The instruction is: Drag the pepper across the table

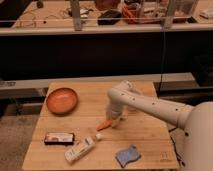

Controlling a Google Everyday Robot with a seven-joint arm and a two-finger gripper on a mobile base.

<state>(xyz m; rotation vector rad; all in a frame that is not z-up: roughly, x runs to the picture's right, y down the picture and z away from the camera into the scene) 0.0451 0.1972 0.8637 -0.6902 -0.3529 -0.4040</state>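
A: Where is the pepper (pixel 104 125) at this moment?

B: It lies flat on the wooden table (pixel 145 137), about the middle of the top and a little toward the near edge, a small orange shape pointing toward the near-left corner.

A: And the gripper (pixel 114 121)?

B: Lowered right at the pepper's right end, with the white arm (pixel 150 104) reaching in from the right edge. Whether it is clenched on the pepper or merely pressing against it, I cannot tell; the wrist covers that part.

A: Why so low?

B: My guess is that a drag needs contact kept at table height, so the pepper slides rather than lifts.

A: Anything in its way?

B: The white bottle (pixel 81 148) lies just beyond the pepper toward the near-left corner, its cap close to the tip. The orange bowl (pixel 62 100) sits by the far-left corner, the dark packet (pixel 59 138) near the left edge, the blue sponge (pixel 128 155) by the near edge
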